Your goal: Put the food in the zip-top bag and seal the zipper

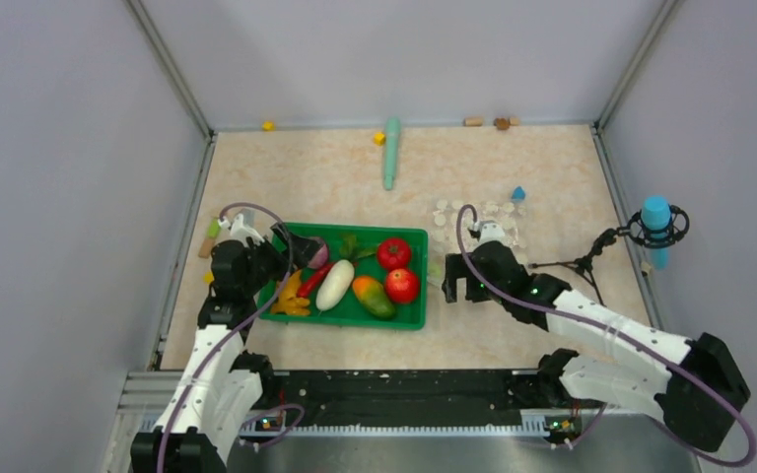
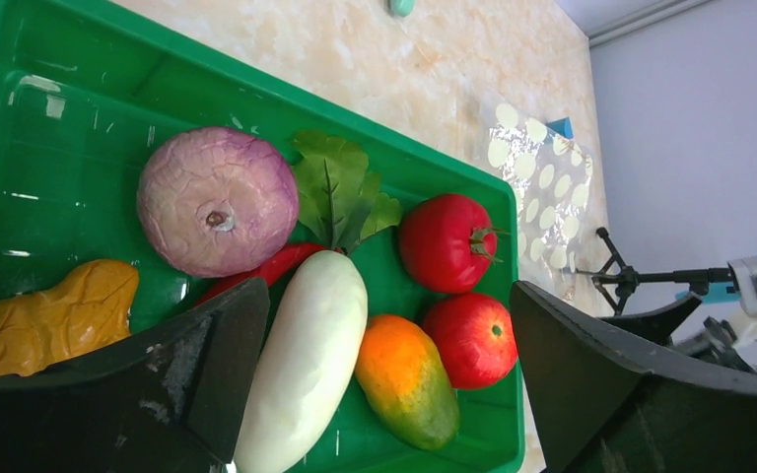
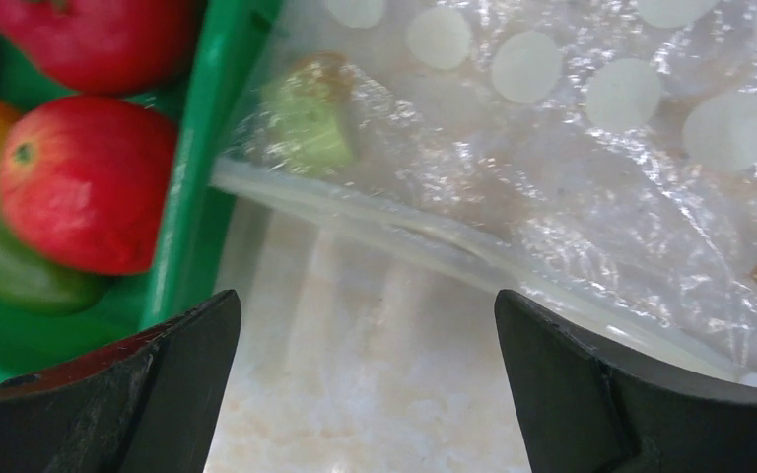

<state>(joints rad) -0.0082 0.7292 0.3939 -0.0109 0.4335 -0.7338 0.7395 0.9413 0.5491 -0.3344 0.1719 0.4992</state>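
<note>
The food lies in the green tray (image 1: 355,229): purple onion (image 2: 217,200), green leaf (image 2: 340,187), red tomato, red apple, white radish (image 2: 306,360), orange-green mango (image 2: 409,379), red chili (image 2: 271,268) and yellow-orange bunch (image 2: 54,315). My left gripper (image 2: 386,291) hangs open over the tray's left part, above the onion, holding nothing. The dotted zip-top bag (image 1: 478,219) lies flat to the right of the tray. Its zipper (image 3: 404,232) runs along the near edge. My right gripper (image 3: 368,301) stands open over bare table just in front of that zipper.
A pale green piece (image 3: 306,123) shows through the bag's corner beside the tray rim (image 3: 192,197). A long teal stick (image 1: 391,151) lies at the back, with yellow (image 1: 378,138), blue (image 1: 518,193) and wooden blocks (image 1: 473,121) nearby. A microphone stand (image 1: 655,222) stands at the right wall.
</note>
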